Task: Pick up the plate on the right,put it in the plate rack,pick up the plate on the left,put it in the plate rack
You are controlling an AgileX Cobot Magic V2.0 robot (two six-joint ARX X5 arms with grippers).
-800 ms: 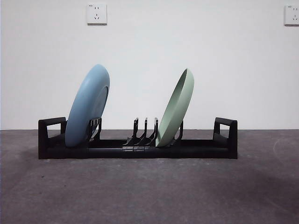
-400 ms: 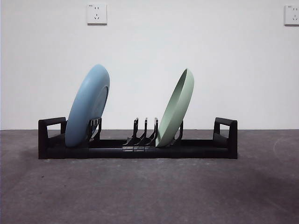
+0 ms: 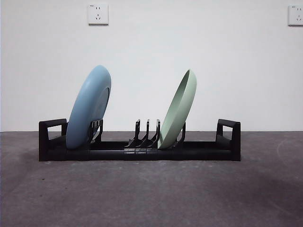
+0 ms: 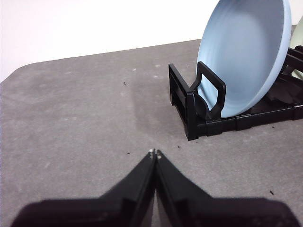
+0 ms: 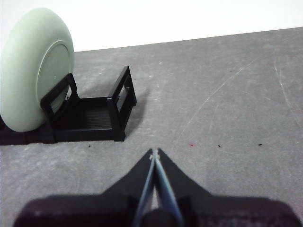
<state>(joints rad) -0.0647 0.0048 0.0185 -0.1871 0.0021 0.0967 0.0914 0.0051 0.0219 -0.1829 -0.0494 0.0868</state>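
Observation:
The black plate rack [image 3: 208, 152] lies across the dark table in the front view. A blue plate [image 3: 89, 107] leans in its left end, tilted rightward, and a green plate [image 3: 178, 110] leans in a slot right of the middle prongs. My left gripper [image 4: 155, 152] is shut and empty, hovering over bare table a short way from the rack's handle [image 4: 211, 90] and the blue plate [image 4: 246, 52]. My right gripper [image 5: 154, 152] is shut and empty too, off the rack's other end [image 5: 120, 101], with the green plate [image 5: 33, 66] beyond it. Neither arm shows in the front view.
A white wall with two sockets [image 3: 98, 13] stands behind the table. Several free prongs [image 3: 147, 134] rise between the two plates. The grey tabletop [image 3: 151, 194] stretches in front of the rack and to both sides.

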